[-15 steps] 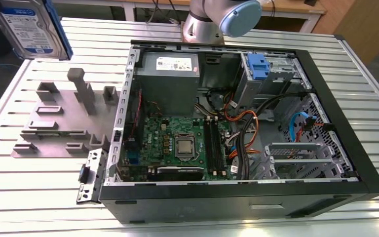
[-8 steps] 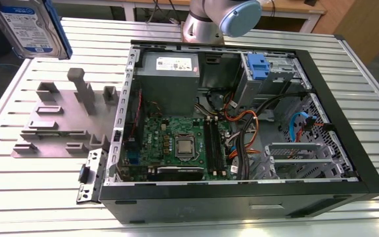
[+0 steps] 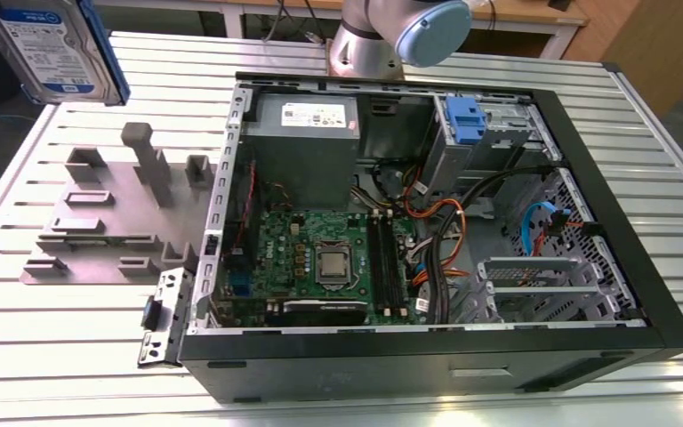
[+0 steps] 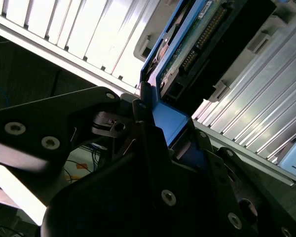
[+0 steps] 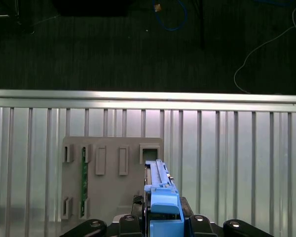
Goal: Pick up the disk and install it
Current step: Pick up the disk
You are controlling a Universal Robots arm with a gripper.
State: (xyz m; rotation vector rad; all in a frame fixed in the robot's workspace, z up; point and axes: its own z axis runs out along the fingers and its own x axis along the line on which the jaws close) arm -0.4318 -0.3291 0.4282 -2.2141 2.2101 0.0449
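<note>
One disk (image 3: 54, 44) in one end effector (image 5: 163, 221)

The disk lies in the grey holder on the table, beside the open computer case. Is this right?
No. In the exterior view the disk is up in the air, clear of the grey holder, beside the open computer case. The second wrist view shows the gripper shut on it.

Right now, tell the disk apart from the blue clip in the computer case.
The disk is clamped in the end effector, outside the computer case at the exterior view's left; the blue clip sits inside the case, in its drive bay. The disk is a silver drive with a white-and-blue label; the clip is bare blue plastic, holding no drive. Both have blue plastic: the disk wears blue side rails.
</note>
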